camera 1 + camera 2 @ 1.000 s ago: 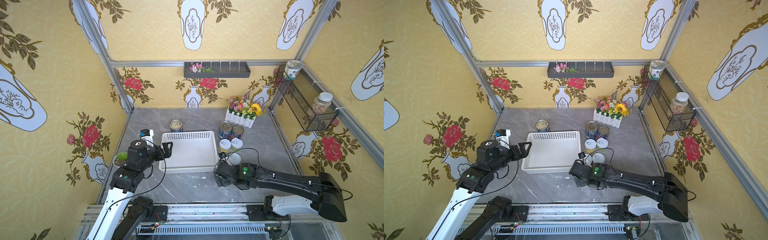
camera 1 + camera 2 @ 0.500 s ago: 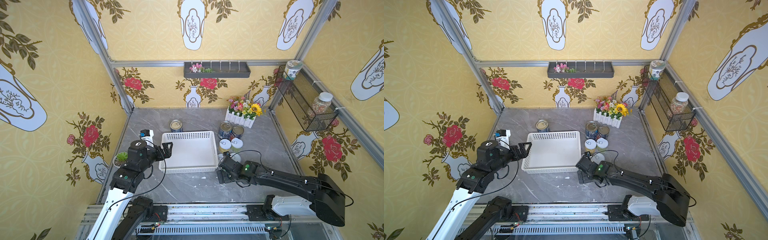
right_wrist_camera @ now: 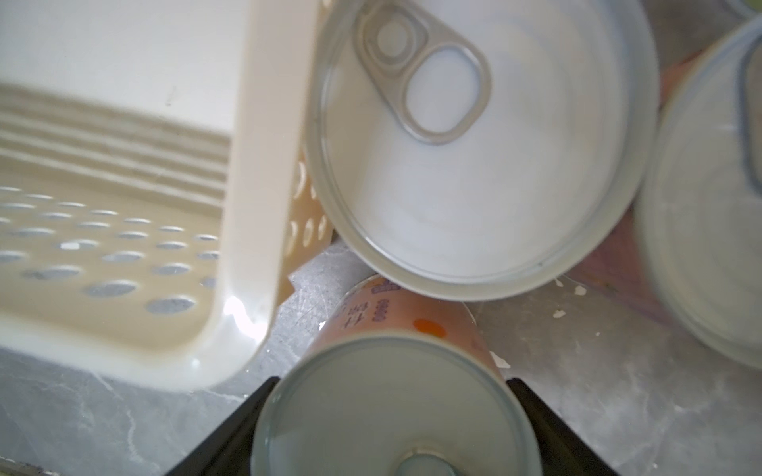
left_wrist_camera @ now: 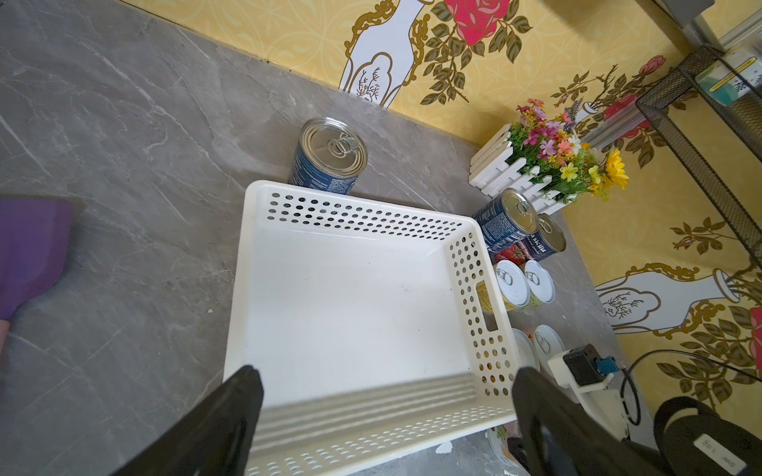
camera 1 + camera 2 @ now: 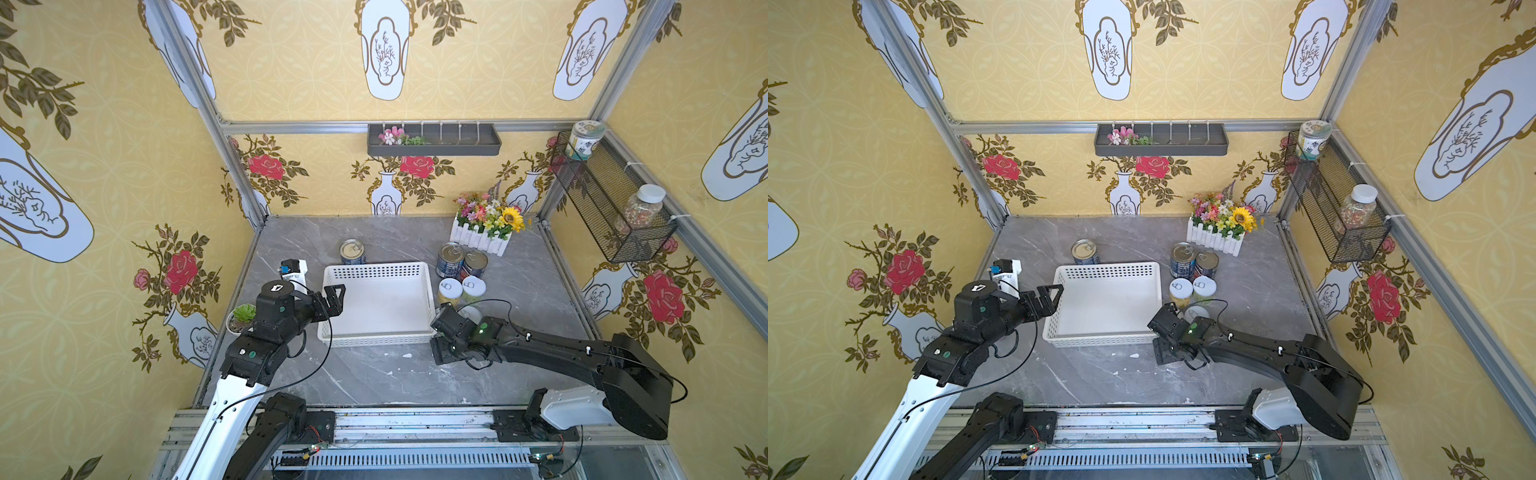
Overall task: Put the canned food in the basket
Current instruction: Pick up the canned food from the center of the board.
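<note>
Since a second ago the right gripper (image 3: pixel 391 383) has shifted slightly up the frame toward the cluster of white lids beside the basket (image 5: pixel 374 340), and its jaws have drawn in from wide; the left arm has kept its place. In the right wrist view the two black fingers (image 3: pixel 243 420) lie against opposite sides of the pink-sided can (image 3: pixel 396 416), so the grip is closed on it. Whether it has left the table (image 5: pixel 374 374) cannot be told, and in both top views the gripper's body hides it. Just beyond that can stands a second white-lidded can (image 3: pixel 474 156), pull tab up, touching or nearly touching the basket's right wall, with a third white lid (image 3: pixel 709 206) close beside it. Further up the frame in a top view stand the yellow-sided can (image 5: pixel 450 289) and the green-sided can (image 5: pixel 473 287), side by side just right of the basket. Above them are two blue-labelled cans (image 5: pixel 451 259), touching each other, in front of the white flower box (image 5: pixel 482 239). A third blue-labelled can (image 5: pixel 352 251) stands alone against the basket's far wall, just above centre frame. The basket lies flat at centre frame, every visible can outside it. The left gripper (image 5: pixel 334 297) hovers at the basket's left wall, left of centre, jaws wide apart, with the basket's near wall showing between its fingers in the left wrist view. A small succulent pot (image 5: pixel 243 313) sits just left of that arm's wrist.
</note>
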Available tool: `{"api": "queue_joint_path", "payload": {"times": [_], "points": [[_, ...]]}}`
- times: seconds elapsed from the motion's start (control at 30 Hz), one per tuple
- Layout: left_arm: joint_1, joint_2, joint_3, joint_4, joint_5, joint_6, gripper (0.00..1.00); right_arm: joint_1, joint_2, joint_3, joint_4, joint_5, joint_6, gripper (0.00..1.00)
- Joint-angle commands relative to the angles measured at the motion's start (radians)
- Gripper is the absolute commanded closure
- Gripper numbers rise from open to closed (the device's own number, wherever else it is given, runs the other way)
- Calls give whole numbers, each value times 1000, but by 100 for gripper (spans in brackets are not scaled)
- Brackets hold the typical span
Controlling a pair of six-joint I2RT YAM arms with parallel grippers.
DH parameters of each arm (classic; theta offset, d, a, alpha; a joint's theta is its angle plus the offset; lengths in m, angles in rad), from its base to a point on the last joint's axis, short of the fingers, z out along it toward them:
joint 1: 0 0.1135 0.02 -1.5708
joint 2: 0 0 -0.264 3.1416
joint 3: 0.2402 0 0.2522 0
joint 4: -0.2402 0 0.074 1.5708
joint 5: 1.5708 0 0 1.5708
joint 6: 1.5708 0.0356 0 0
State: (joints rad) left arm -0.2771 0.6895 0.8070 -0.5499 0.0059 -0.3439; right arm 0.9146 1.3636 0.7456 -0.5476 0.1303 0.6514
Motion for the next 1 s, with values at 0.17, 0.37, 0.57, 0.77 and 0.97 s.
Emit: {"api": "queue_joint_path", "payload": {"times": [0.17, 0.37, 0.57, 0.77, 0.97], "points": [[1, -1, -8, 9, -1, 8, 0, 4, 30, 21, -14, -6, -8, 26], [1, 1, -8, 9, -2, 8, 0, 47, 23, 72, -70, 19, 1, 32], [1, 4, -8, 11, -1, 7, 0, 159, -33, 203, -228, 90, 18, 32], [1, 4, -10, 11, 0, 7, 0, 210, -68, 346, -260, 36, -26, 33], [1, 1, -8, 9, -2, 8, 0, 204, 103, 623, -331, 58, -101, 34]]}}
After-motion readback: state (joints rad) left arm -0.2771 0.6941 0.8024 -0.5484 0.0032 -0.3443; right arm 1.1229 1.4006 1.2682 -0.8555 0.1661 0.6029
